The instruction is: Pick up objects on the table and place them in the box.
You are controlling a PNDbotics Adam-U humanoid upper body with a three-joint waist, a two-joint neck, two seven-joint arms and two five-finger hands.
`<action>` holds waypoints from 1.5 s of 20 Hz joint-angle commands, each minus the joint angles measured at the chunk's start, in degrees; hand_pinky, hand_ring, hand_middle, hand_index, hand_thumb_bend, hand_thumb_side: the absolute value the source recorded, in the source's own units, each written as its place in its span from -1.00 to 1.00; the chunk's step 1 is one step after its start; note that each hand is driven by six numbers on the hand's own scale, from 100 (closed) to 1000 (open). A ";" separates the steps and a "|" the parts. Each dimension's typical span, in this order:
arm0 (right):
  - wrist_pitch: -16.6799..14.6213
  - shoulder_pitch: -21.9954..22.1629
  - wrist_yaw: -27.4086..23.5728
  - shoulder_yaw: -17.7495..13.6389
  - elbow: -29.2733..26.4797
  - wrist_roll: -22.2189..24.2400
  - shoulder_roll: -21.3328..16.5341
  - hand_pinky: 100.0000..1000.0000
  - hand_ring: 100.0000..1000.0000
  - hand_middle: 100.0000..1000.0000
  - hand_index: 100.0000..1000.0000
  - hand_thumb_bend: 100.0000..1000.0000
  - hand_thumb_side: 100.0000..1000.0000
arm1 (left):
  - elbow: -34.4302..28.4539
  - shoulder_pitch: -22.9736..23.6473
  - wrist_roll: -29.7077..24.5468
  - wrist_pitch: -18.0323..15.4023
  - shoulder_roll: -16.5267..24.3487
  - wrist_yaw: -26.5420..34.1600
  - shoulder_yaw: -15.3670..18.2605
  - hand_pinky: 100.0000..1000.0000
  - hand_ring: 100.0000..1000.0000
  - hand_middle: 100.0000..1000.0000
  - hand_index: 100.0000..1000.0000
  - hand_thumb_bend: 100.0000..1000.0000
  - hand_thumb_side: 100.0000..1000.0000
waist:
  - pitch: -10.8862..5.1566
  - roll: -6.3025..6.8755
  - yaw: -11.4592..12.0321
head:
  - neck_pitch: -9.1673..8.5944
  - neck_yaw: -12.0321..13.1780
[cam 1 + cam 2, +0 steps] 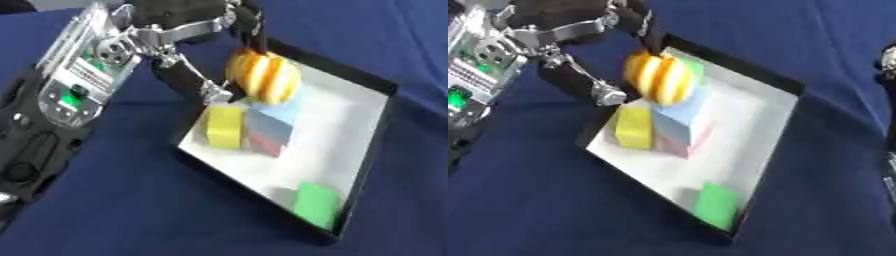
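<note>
Dark blue cloth covers the table, and a shallow black-rimmed box with a white floor (363, 125) lies askew on it, its long axis running from upper left to lower right. Over its upper corner the robot's left hand (188, 30) pinches a round yellow object with orange and white stripes (262, 75) between curled fingers and thumb — the stripes run roughly upright. Below the object sit a pale blue block on a pink one (271, 127), an upright yellow block (225, 126) beside it, and a green block (317, 202) near the lower corner. Only the right eye view shows a dark shape (888, 62) at its right edge — too little to identify.
</note>
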 commanded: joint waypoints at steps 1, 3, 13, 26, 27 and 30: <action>-0.10 -0.46 0.14 -0.56 -0.93 -0.15 -1.89 0.56 0.48 0.36 0.57 -1.00 -0.06 | 2.18 0.00 -0.74 -0.80 -0.46 -1.89 -0.19 0.30 0.31 0.18 0.35 -0.59 -1.00 | -2.63 -1.20 0.20 | -0.32 0.06; -0.12 -0.56 0.11 -0.58 -0.99 -0.15 -1.88 0.56 0.48 0.36 0.57 -1.00 -0.07 | 3.68 0.32 -2.00 -1.58 -0.94 -2.62 -0.22 0.45 0.48 0.43 0.55 -0.56 -0.97 | -2.61 -1.28 0.39 | -0.41 0.30; -0.25 0.09 0.13 -0.70 -0.68 -0.31 -1.95 0.56 0.48 0.37 0.57 -1.00 -0.06 | 0.09 2.34 1.10 -2.86 0.91 -4.95 2.89 0.76 0.82 0.82 0.97 0.04 0.32 | -3.27 -0.84 1.36 | -0.04 -0.41; -0.62 0.74 0.08 -1.08 -1.03 -0.60 -2.44 0.56 0.48 0.37 0.57 -1.00 -0.09 | -10.58 11.11 19.59 7.58 5.30 9.99 13.77 0.58 0.57 0.58 0.74 -1.00 -0.01 | -4.62 -0.99 2.20 | 0.48 -1.17; -0.64 0.79 0.04 -1.13 -1.09 -0.63 -2.46 0.56 0.48 0.37 0.57 -1.00 -0.09 | -11.24 12.69 21.61 8.54 5.62 13.59 15.39 0.57 0.55 0.56 0.71 -1.00 0.07 | -4.77 -1.03 2.29 | 0.61 -1.16; -0.66 0.93 0.00 -1.16 -1.18 -0.64 -2.49 0.56 0.48 0.37 0.57 -1.00 -0.10 | -12.45 17.20 26.88 10.59 6.19 22.84 19.88 0.55 0.50 0.53 0.67 -1.00 0.23 | -5.21 -1.17 2.63 | 0.89 -1.27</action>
